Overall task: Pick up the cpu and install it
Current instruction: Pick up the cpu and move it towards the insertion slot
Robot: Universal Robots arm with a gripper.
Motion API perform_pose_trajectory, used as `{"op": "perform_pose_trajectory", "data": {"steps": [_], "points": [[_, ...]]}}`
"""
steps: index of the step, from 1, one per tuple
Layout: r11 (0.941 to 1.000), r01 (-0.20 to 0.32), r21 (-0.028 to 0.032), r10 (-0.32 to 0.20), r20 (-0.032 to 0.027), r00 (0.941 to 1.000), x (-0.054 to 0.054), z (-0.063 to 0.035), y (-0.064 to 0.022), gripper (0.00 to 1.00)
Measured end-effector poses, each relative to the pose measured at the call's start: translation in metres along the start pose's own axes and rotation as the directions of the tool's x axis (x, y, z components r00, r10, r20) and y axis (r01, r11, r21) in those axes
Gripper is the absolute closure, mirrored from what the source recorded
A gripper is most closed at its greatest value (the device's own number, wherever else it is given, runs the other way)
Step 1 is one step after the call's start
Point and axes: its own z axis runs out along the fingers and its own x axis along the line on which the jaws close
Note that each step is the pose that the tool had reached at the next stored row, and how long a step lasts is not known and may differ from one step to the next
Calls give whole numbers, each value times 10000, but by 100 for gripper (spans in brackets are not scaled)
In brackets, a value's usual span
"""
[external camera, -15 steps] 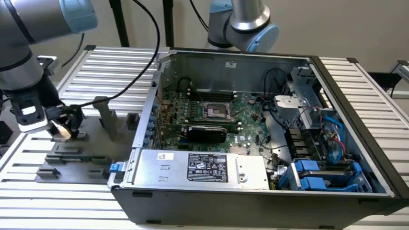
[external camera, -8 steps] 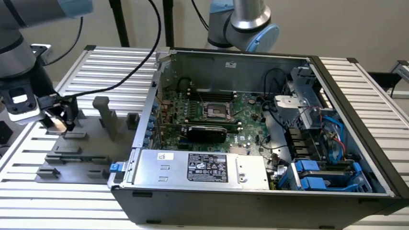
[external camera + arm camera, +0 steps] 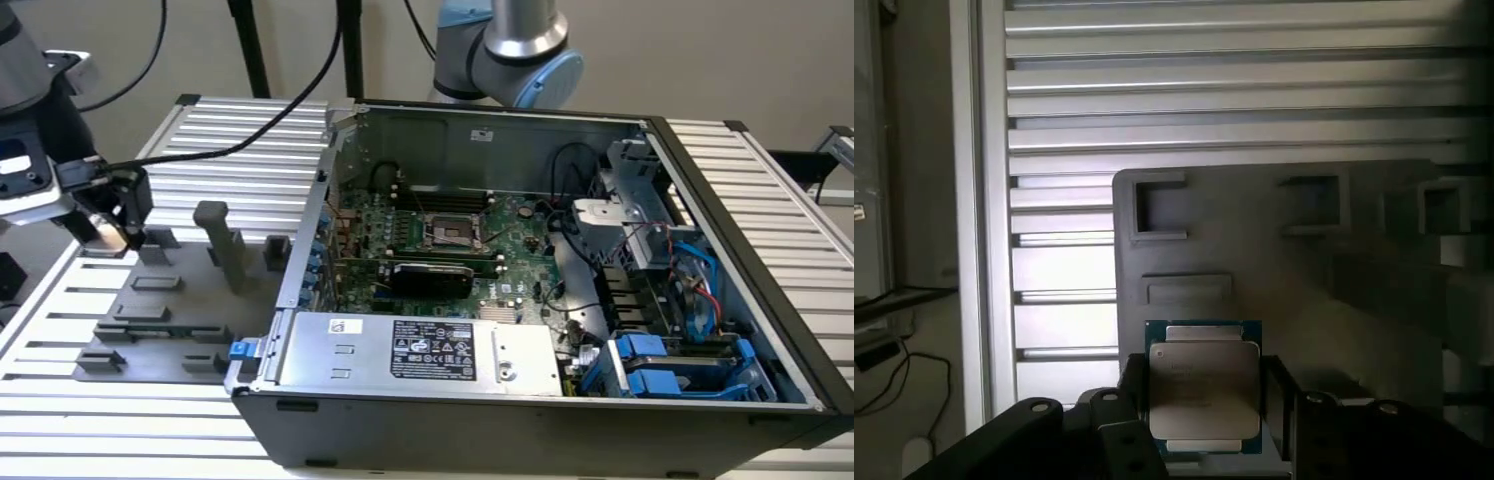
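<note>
- At the exterior view's left, the gripper hung just above the grey tray.
- Its jaws were clamped on the cpu's two opposite edges, with the silvery top towards the wrist camera.
- Well apart to the right, the open computer case showed the motherboard socket.

Pale, bare wall well behind the gripper. Below it, a ribbed aluminium table spreads wide, and there's light glaring white on the slats. Past the table's edge, a dim grey floor lies well below.
</note>
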Motion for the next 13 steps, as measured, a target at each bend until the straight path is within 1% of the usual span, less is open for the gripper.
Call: {"op": "perform_pose_trajectory", "data": {"steps": [8,13], "points": [[10000,0,-2,0,2,10000,-97,-359,20,45],[10000,2,-2,-2,1,10000,-193,-586,33,45]]}}
